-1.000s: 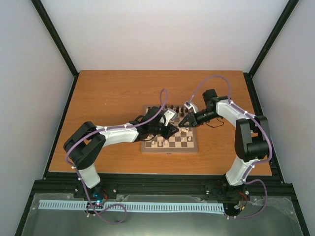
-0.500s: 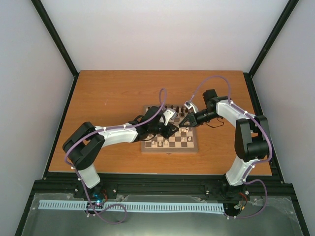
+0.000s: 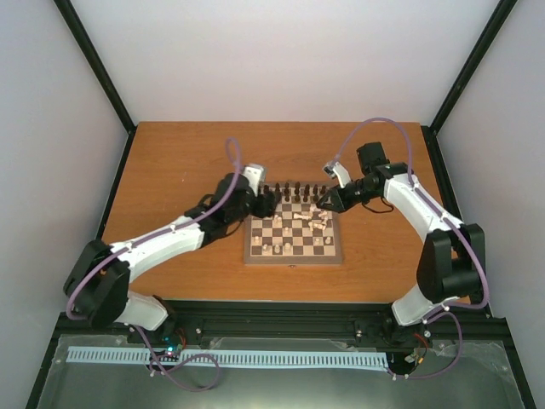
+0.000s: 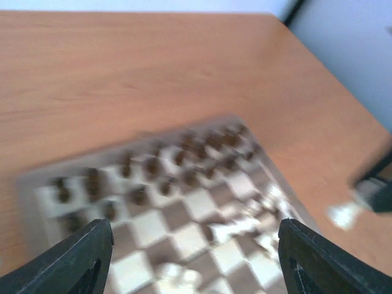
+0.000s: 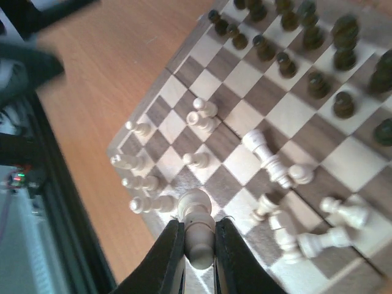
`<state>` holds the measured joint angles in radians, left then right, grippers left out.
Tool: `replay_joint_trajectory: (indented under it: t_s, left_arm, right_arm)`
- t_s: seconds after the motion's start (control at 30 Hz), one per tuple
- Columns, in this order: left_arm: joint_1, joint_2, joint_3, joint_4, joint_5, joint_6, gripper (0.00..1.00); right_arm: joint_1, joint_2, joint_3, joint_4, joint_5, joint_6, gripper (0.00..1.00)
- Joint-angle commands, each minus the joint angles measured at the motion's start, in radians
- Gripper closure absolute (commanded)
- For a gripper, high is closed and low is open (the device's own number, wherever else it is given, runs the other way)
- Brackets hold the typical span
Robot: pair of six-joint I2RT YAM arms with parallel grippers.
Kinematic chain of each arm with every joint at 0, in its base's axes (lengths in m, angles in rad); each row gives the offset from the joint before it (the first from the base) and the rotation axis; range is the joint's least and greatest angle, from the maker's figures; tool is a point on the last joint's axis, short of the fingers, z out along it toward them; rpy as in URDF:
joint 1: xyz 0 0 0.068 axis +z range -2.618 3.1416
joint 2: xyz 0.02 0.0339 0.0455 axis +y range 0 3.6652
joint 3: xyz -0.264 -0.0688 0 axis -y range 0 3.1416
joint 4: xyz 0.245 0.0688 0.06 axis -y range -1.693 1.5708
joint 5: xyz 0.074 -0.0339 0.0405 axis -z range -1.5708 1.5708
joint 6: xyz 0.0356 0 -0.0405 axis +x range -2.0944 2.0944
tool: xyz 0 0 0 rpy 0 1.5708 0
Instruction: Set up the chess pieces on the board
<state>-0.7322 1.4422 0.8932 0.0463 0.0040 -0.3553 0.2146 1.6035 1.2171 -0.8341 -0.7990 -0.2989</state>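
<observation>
The board [image 3: 294,261] lies mid-table. Dark chess pieces [image 3: 294,189] stand along its far rows. Several cream pieces [image 3: 319,220] lie toppled on its right side, and others stand near the front left [image 3: 271,249]. My right gripper [image 3: 324,204] hovers over the board's far right, shut on a cream piece [image 5: 199,236] that hangs above the board [image 5: 245,73]. Fallen cream pieces [image 5: 269,159] lie below it, with dark pieces [image 5: 294,37] beyond. My left gripper [image 3: 265,202] sits at the board's far-left corner. It is open [image 4: 195,269] with nothing between its fingers [image 4: 79,257], above the blurred board [image 4: 184,214].
The orange-brown table [image 3: 187,162] is bounded by a black frame [image 3: 94,68] and white walls. A black rail [image 3: 281,319] runs along the near edge by the arm bases. The right arm's tip [image 4: 373,196] shows at the right of the left wrist view.
My left gripper opened and drew back leftward from the board's middle to its far-left corner. My right gripper closed on a cream piece and rose toward the far right.
</observation>
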Motion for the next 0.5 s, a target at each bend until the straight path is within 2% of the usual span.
replay_joint_trajectory:
  t_s: [0.0,0.2,0.47]
  left_arm:
    - [0.126,-0.066,-0.064,-0.025,-0.150,-0.136,0.24]
    - [0.166,-0.093,-0.102,-0.002,-0.128,-0.186,0.24]
    - [0.166,-0.109,-0.117,-0.005,-0.173,-0.190,0.23]
  right_arm:
    - [0.067,-0.073,0.009,0.025,0.197,-0.064,0.90]
    - [0.257,-0.127,-0.041,0.041,0.438,-0.145,0.90]
    - [0.433,-0.079,-0.095,0.050,0.633,-0.196,0.91]
